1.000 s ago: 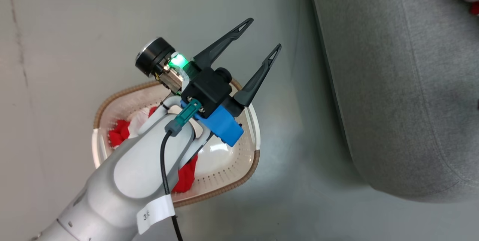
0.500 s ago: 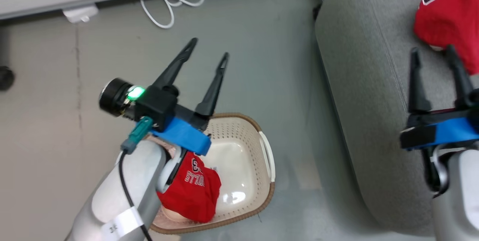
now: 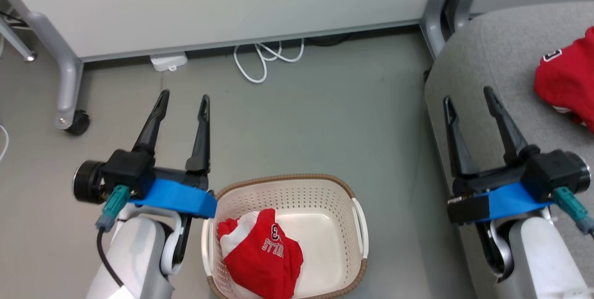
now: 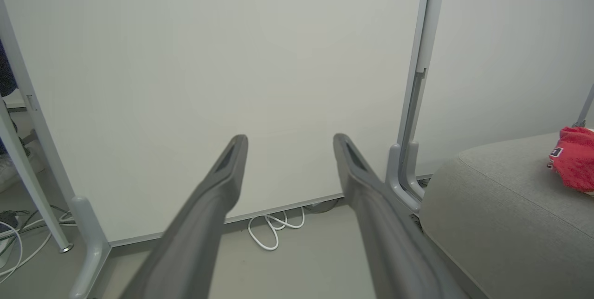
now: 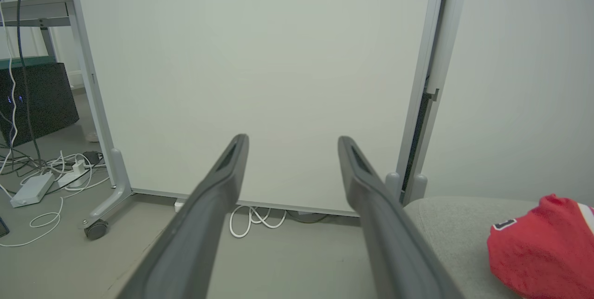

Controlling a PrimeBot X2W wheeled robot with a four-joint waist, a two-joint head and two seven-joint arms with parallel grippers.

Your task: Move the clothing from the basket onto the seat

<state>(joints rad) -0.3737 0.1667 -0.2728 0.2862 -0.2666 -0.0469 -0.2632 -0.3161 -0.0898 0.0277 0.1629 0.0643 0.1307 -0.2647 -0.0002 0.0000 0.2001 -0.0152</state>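
The left claw (image 3: 184,98) is spread wide and empty, touching nothing, over the floor (image 3: 325,118). The basket (image 3: 287,179) stands on the floor just to the right of this claw's blue base and behind its fingertips. A crumpled red jersey (image 3: 262,257) lies in the side of the basket nearer that claw. The right claw (image 3: 467,95) is equally wide and empty, above the left edge of the grey seat (image 3: 492,57). A second jersey (image 3: 564,83) rests on the seat to the right of its fingertips, apart from them.
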